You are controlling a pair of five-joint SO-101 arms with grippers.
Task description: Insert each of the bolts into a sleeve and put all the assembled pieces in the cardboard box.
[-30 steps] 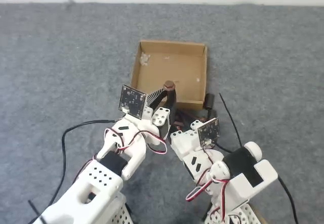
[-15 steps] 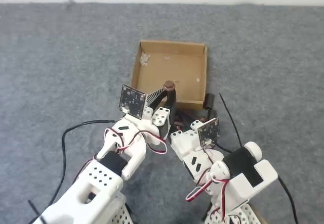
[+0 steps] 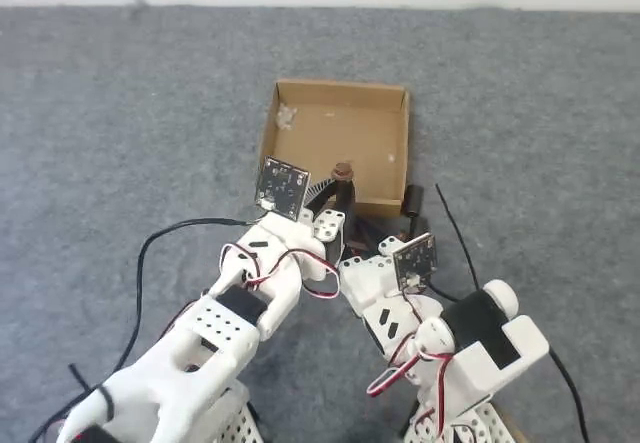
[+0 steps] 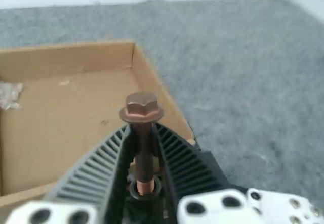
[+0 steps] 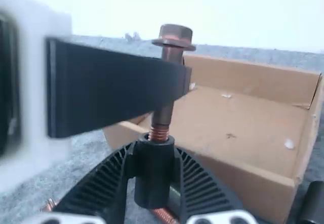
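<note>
As the high camera looks down on the grey carpeted desk (image 3: 120, 113), my two arms meet just at the 6 o'clock side of the cardboard box (image 3: 340, 88), each holding one half of an assembly. My left end effector (image 4: 143, 133) is clenched on a copper-coloured bolt (image 4: 142, 110), gripping it by the shank so that it stands upright with the hexagonal head uppermost. My right end effector (image 5: 153, 155) is clenched around a black sleeve (image 5: 153, 181), also upright and directly beneath the bolt. The bolt's threaded tip sits in the mouth of the sleeve, with a few turns of thread showing above the rim and most of the shank clear above it. Bolt and sleeve are held together close against the outside of the box's near wall, and in the high view the bolt head shows just over that wall. The box is open-topped, and a small pale scrap (image 3: 286, 115) lies in its 10 o'clock corner. A second black sleeve (image 3: 413, 200) rests on the desk outside the box, just beside its 4 o'clock corner; whether it stands or lies I cannot tell. Beneath my right end effector, the threaded copper ends of loose bolts (image 5: 164, 215) lie on the carpet, partly hidden by my fingers (image 5: 202, 183).
</note>
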